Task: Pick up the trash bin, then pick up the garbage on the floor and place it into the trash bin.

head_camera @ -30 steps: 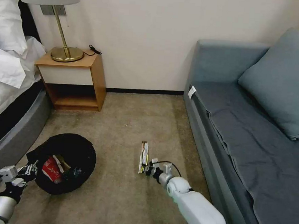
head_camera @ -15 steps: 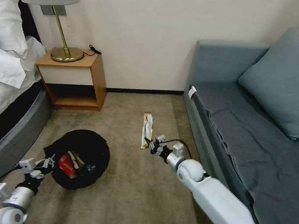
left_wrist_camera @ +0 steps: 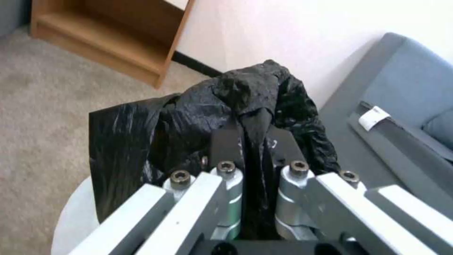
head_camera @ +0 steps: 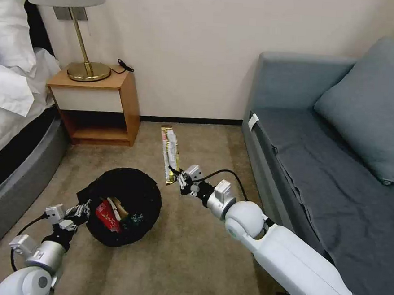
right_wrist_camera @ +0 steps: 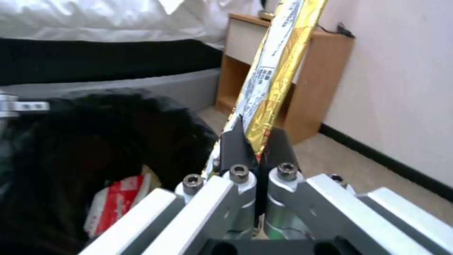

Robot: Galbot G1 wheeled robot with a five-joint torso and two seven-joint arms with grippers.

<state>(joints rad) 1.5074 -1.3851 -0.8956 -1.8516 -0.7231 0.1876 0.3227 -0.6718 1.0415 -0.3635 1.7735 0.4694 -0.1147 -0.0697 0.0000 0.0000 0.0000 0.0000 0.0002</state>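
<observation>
The left gripper (head_camera: 81,211), low in the lower left of the head view, had its jaws pinched on a fold of the black bag lining the trash bin (head_camera: 125,205). In the left wrist view that fold ran straight down between the pressed-together fingers (left_wrist_camera: 226,145), a hold that seemed meant to keep the bin (left_wrist_camera: 212,106) off the carpet with its mouth turned up toward the other arm.

The right gripper (head_camera: 179,178), near the centre of the head view, clamped the bottom end of the yellow-white foil wrapper (head_camera: 168,152). The wrapper stood nearly upright above the jaws, well clear of the floor, with the bin's rim just below and to its left. The right wrist view showed the foil strip (right_wrist_camera: 271,74) pinched at its very end, so most of its length was free to drop in first once tipped over the opening.

Inside the bin lay a red-white wrapper (head_camera: 106,214) among other litter, suggesting most of the garbage was already collected and this wrapper was a late item.
</observation>
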